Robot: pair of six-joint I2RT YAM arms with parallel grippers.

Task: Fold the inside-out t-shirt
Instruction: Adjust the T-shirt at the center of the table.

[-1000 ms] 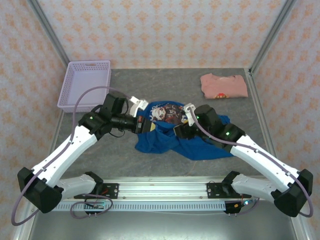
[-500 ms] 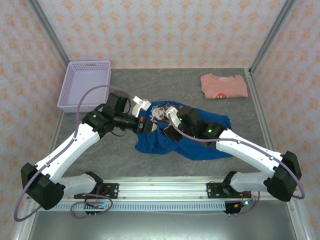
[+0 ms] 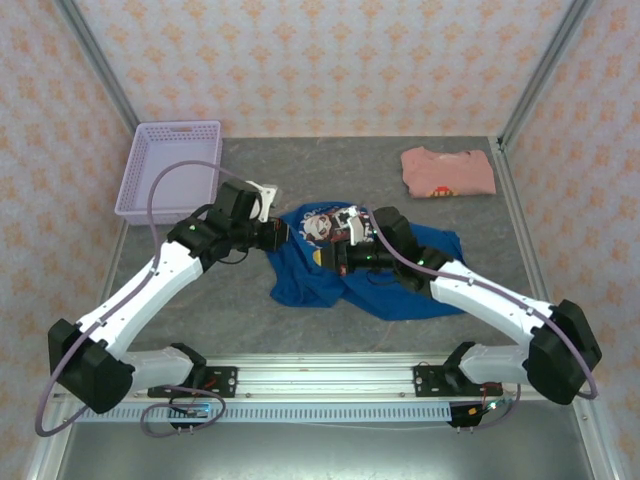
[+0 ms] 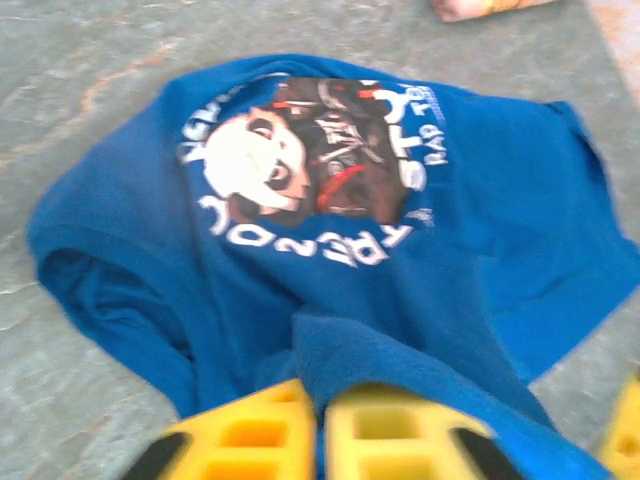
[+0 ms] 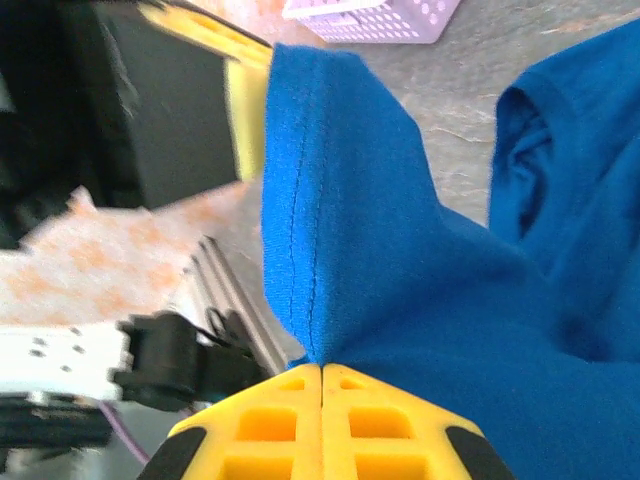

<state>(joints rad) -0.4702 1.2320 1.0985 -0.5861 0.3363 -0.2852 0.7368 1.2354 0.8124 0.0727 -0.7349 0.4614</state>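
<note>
Blue t-shirt (image 3: 400,285) lies bunched at centre of the grey table (image 3: 300,170) in top view, w/ its white-and-dark graphic (image 3: 322,224) face up at the heap's upper-left part. L gripper (image 3: 283,237) sits at the shirt's upper-left edge and R gripper (image 3: 328,258) is on the cloth just below the graphic; the two are near each other, arms angled in from both lower corners. Lavender basket (image 3: 170,165) is upper left and a folded pink shirt (image 3: 448,172) upper right, both well apart from the blue one. L wrist view: t-shirt (image 4: 500,230) spreads across mid-frame, graphic (image 4: 310,170) centre-top, table (image 4: 100,60) around it. L gripper (image 4: 320,400) is at bottom edge, yellow fingers (image 4: 240,435) almost together w/ a fold of blue cloth nipped in the thin slit btwn them. R wrist view: R gripper (image 5: 320,372) at bottom centre, yellow fingers (image 5: 400,425) pressed together, clamped on a stitched seam of the t-shirt (image 5: 340,220), which rises up-frame from the pinch; rest of the shirt fills lower right. Basket (image 5: 370,15) is at top edge, on the table (image 5: 470,60).
</note>
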